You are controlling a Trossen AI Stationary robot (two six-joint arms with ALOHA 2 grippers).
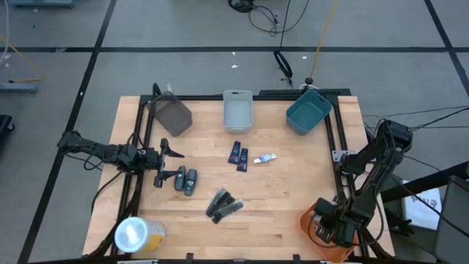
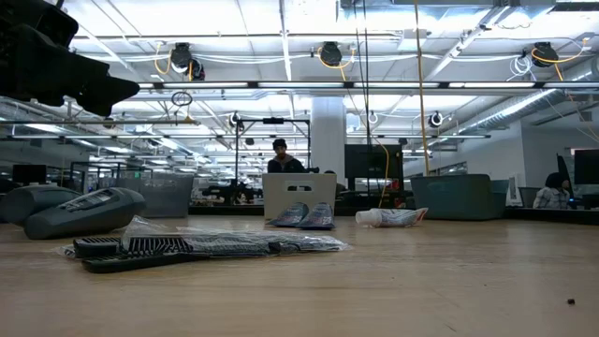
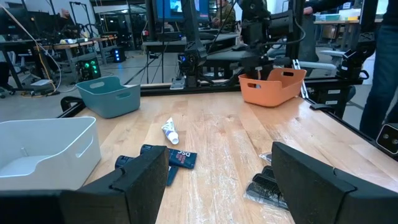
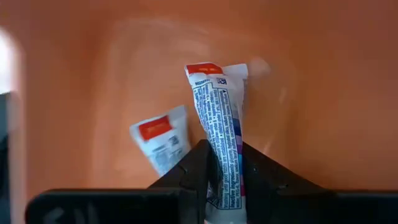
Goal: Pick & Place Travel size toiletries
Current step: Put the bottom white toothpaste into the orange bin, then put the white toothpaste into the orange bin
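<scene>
My right gripper points down into the orange bin at the table's near right corner, shut on a silvery-white tube. A second tube lies flat on the bin's floor. On the table lie two dark blue packets, a white tube, two dark grey oval pieces and black sticks in clear wrap. At the left edge, my left gripper stands level and open with nothing between its fingers. My right gripper pinches the tube's lower body between its two fingers, which lie along the tube. The fingers come from above, pointing steeply down. The tube's red-marked crimped end points away toward the bin floor; whether it touches the floor I cannot tell.
Along the far edge stand a dark grey bin, a pale grey bin and a teal bin. A yellow roll with a white top sits at the near left corner. Black rails frame the table. People show in the room beyond.
</scene>
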